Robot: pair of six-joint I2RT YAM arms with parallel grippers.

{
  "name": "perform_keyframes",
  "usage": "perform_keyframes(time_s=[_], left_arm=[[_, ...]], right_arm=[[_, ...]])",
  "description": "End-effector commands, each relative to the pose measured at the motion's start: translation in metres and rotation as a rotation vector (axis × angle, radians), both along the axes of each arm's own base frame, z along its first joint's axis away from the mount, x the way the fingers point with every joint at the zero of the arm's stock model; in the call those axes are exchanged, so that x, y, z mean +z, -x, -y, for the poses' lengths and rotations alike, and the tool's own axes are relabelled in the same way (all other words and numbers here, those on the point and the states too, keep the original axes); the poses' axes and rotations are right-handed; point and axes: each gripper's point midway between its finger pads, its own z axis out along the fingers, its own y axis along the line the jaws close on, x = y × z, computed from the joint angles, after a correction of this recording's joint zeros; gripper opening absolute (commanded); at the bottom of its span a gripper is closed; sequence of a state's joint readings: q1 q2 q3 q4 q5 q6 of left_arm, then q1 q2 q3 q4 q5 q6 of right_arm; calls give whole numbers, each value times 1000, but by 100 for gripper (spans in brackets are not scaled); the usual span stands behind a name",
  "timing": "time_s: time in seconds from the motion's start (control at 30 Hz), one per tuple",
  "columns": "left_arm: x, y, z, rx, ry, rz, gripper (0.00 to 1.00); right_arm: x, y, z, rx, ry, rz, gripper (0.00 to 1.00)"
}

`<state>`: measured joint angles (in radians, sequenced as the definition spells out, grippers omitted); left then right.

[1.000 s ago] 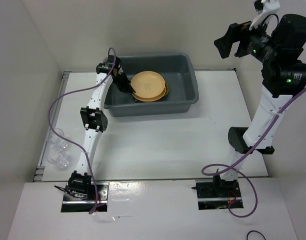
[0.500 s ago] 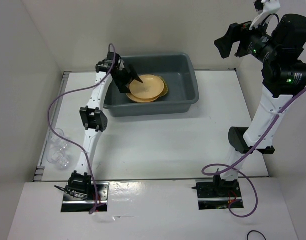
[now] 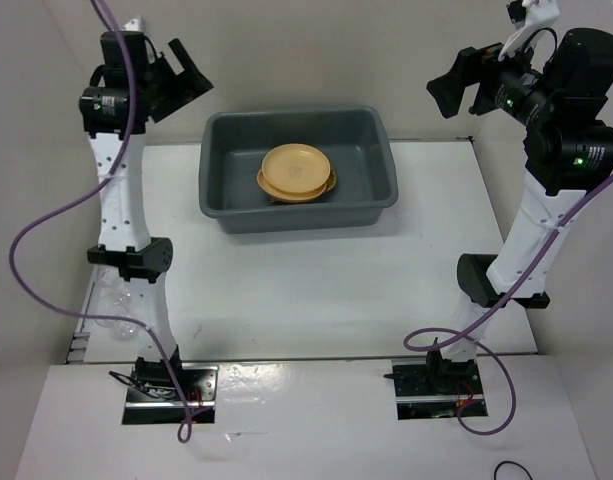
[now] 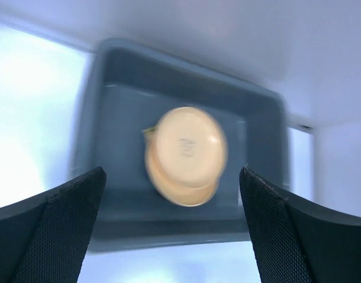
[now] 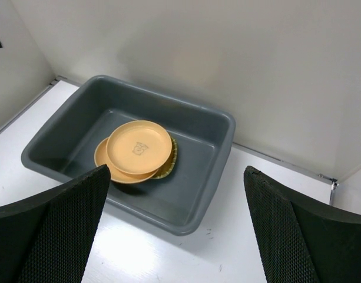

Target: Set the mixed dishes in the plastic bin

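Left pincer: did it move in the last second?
Yes. The left pincer went from inside the plastic bin up and leftward, and is now outside its left rim.

Bright, even white light filled my workspace, casting only soft shadows. My left wrist view was motion-blurred and blue-tinted: the bin (image 4: 264, 147) and plates (image 4: 186, 154) looked smeared, and the table (image 4: 27, 112) beside them was washed out. My right wrist view was sharp.

Stacked plates (image 3: 296, 168) lie in the bin (image 3: 286, 215); left pincer (image 3: 193, 70) and right pincer (image 3: 454, 90) hang high, spread.
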<state>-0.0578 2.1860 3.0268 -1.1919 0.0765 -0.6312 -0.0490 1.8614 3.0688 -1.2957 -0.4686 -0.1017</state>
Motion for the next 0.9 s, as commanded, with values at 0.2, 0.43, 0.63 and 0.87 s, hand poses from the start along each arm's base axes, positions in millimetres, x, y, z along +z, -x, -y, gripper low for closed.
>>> perform_keyframes(time_s=[0.2,0.43,0.63,0.87], left_arm=[[-154,26,-28,16,-120,-519,100],[-240,40,34,-139,90,-619,84],[-272,29,81,-225,58,-702,73],[-273,-2,109,-213,-7,-708,76]], right_arm=[[0,4,-9,62,-20,-9,98],[4,14,-10,61,-28,-7,98],[4,23,-12,72,-30,-14,98],[7,26,-10,54,-27,-4,98]])
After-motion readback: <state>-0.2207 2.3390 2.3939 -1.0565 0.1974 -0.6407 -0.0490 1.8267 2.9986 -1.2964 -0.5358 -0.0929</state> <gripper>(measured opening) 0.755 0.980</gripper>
